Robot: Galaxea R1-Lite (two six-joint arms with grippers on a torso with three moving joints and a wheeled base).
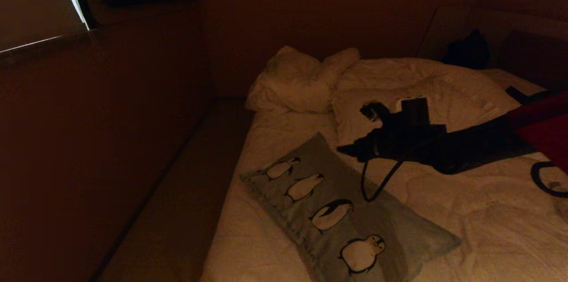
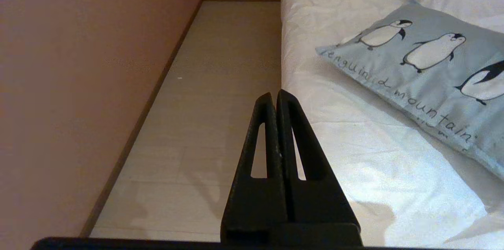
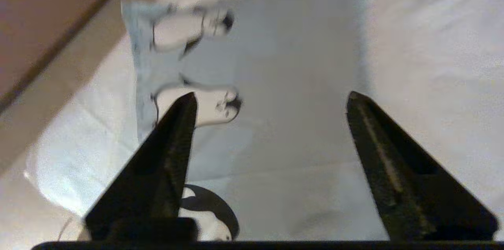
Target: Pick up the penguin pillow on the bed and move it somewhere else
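Penguin pillow (image 1: 341, 211) flat on the bed (image 1: 488, 211), long axis running from ten o'clock to four o'clock across the near-left part of the mattress, close to the edge by the floor strip (image 1: 177, 202). Row of penguins face up, printed lettering along the edge nearest the floor. Plain white pillows (image 1: 301, 80) heaped at twelve o'clock by the headboard end, apart from it.

Right gripper (image 3: 271, 98) above the pillow's upper half, reaching in from three o'clock, fingers spread wide with nothing between them; grey-blue fabric and two penguins visible through the gap in the right wrist view. Not possible to say whether the tips touch the cloth. Left gripper (image 2: 274, 98) parked off the bed's side over the floor, fingers pressed together, empty.

Step in hand, by the look of it: either the approach for a grasp or the release after setting down; pillow resting loose either way. Next move, if a pick: lower onto the fabric, pinch a fold near the far edge, close firmly, lift clear before carrying. Soft cloth likely to sag and drag.
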